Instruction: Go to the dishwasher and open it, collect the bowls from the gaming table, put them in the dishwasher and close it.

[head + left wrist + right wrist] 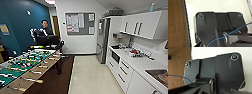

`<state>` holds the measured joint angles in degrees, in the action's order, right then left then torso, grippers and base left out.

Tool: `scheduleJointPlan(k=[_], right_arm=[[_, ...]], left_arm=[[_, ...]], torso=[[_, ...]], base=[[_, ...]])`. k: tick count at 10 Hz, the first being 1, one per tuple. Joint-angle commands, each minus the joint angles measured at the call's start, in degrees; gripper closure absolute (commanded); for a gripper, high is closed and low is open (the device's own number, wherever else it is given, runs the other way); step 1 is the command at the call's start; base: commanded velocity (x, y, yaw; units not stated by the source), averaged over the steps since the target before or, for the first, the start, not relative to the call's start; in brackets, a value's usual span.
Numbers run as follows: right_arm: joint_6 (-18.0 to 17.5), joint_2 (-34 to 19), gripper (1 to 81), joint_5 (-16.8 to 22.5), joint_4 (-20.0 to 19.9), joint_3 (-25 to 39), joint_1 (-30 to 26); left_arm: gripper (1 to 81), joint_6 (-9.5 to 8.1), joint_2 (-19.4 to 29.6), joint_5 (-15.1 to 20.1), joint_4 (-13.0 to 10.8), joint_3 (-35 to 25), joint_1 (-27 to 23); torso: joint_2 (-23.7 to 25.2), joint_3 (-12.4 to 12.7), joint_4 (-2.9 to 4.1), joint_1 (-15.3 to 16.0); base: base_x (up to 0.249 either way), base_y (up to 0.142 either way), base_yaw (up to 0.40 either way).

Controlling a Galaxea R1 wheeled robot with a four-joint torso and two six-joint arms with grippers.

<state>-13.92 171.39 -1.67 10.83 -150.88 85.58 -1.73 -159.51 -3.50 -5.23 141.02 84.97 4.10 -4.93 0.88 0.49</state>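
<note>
Pale floor [90,75] between table-football table [22,67], cabinets [125,72]

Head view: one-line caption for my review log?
Green-field table-football table left, white kitchen counter right, seated person behind.

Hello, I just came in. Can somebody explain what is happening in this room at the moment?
A robot is in an office kitchen and nothing is being handled. On its left stands the table-football table with a green field and rods. On its right a white counter with drawers runs along the wall to a steel fridge. A person sits behind a laptop at the far end of the football table. No bowls or dishwasher can be made out.
</note>
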Motion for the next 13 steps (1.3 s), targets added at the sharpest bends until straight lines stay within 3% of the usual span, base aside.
scheduleJointPlan(k=[1,13], right_arm=[[0.1,0.7,1.0,2.5,0.7,0.1,-3.2],[0.0,2.3,1.0,2.5,0.7,-1.6,-3.5]], left_arm=[[1.0,0.06,0.5,2.8,-0.7,-0.2,-2.8],[1.0,0.06,-0.3,2.7,-0.5,0.4,-2.8]], torso=[[0.0,0.0,0.00,0.0],[0.0,0.0,0.00,0.0]], base=[[0.000,0.000,0.350],[0.000,0.000,0.350]])
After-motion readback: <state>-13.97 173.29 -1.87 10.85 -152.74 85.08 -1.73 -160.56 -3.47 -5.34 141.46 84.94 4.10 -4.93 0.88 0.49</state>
